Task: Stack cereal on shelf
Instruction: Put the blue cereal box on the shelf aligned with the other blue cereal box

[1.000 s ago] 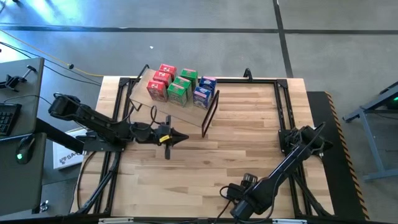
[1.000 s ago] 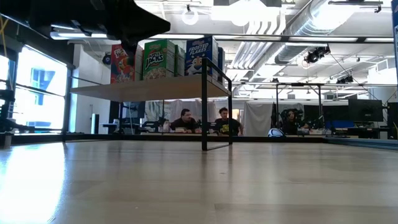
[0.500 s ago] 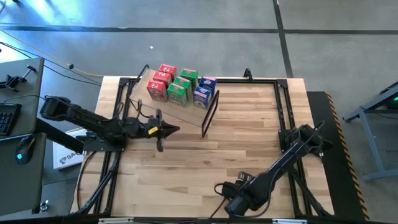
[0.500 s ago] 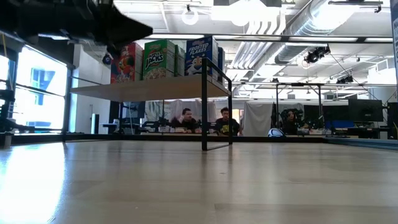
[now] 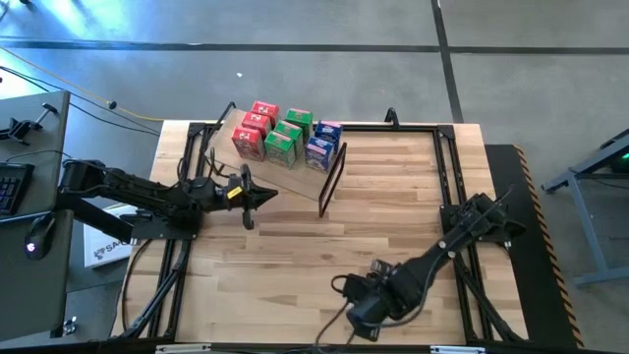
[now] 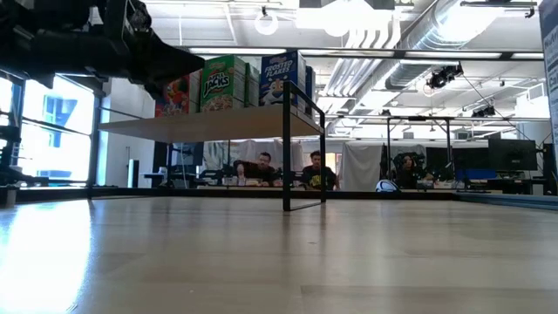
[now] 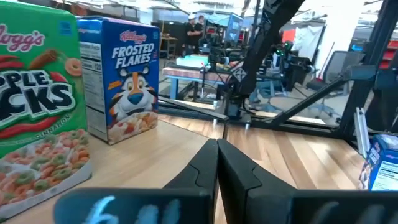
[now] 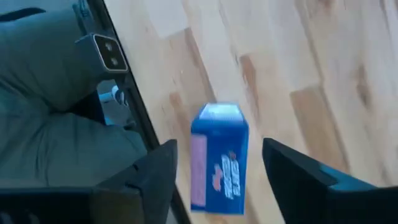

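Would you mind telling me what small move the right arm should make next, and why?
Probably ease the right tool forward and close on the blue cereal box. In the right wrist view its fingers are spread with the box standing between them near the table's edge, seemingly not yet gripped. The shelf holds several boxes already; the left tool waits shut beside it.

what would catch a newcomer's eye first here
The bright cereal boxes in red, green and blue rows on the tilted shelf at the table's far side. Then the right gripper, open around a lone blue box near the table's front edge, while the shut left gripper points toward the shelf.
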